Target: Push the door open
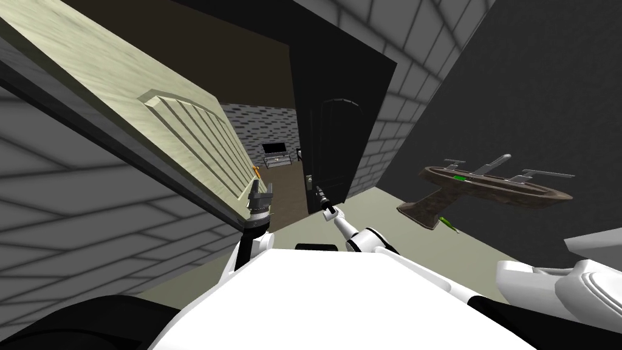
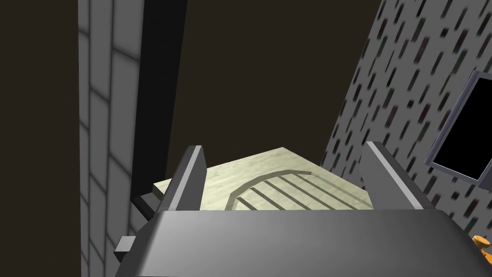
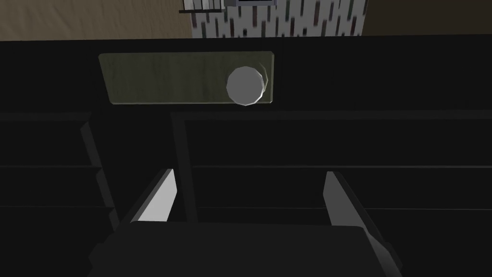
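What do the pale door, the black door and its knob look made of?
The pale door looks like matte cream-green wood: faint streaky grain. The black door is plain matte black, no grain visible, so its material stays open. The knob is smooth light grey, possibly metal, without telling shine.

The left hand sits against the left door, at its edge. The right hand faces the right door, near its knob. A sink stands farther right.

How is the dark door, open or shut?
Open. Beside the dark door, past its knob, the next room's floor and brick wall show.
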Robot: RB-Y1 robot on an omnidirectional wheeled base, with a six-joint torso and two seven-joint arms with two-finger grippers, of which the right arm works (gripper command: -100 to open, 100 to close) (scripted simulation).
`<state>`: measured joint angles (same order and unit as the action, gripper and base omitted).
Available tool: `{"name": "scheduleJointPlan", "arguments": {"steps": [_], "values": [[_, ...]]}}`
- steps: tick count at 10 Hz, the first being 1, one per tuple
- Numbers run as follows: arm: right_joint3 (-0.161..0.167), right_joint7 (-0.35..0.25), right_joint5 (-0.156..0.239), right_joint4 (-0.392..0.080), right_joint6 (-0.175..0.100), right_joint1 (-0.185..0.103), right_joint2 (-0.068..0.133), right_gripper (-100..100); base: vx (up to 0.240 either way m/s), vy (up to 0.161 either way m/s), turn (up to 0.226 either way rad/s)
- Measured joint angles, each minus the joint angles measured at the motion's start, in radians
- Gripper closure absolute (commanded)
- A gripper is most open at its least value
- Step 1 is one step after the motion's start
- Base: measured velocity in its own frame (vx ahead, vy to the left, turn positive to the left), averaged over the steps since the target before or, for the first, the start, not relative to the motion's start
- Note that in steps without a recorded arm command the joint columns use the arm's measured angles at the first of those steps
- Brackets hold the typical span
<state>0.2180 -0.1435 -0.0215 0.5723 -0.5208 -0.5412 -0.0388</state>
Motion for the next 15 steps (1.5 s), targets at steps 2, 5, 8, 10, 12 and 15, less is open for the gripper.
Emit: {"name": "scheduleJointPlan", "arguments": {"steps": [2, 5, 8, 10, 12, 15], "values": [[-0.01, 0.007, 0.004, -0.052, -0.025, -0.022, 0.009, -100, 0.123, 0.053, 0.02], [-0.003, 0.005, 0.0, 0.015, 0.003, 0.011, 0.04, -100, 0.12, 0.064, 0.016], [-0.008, 0.005, 0.002, 0.005, 0.0, 0.008, 0.06, -100, 0.195, 0.068, 0.023], [-0.012, 0.006, 0.005, -0.004, -0.004, 0.002, 0.059, -100, 0.17, 0.076, 0.02], [-0.017, 0.007, 0.007, -0.017, -0.011, -0.003, 0.046, -100, 0.21, 0.076, 0.021], [-0.024, 0.011, 0.01, -0.037, -0.021, -0.014, 0.013, 100, 0.083, 0.041, 0.01]]}}
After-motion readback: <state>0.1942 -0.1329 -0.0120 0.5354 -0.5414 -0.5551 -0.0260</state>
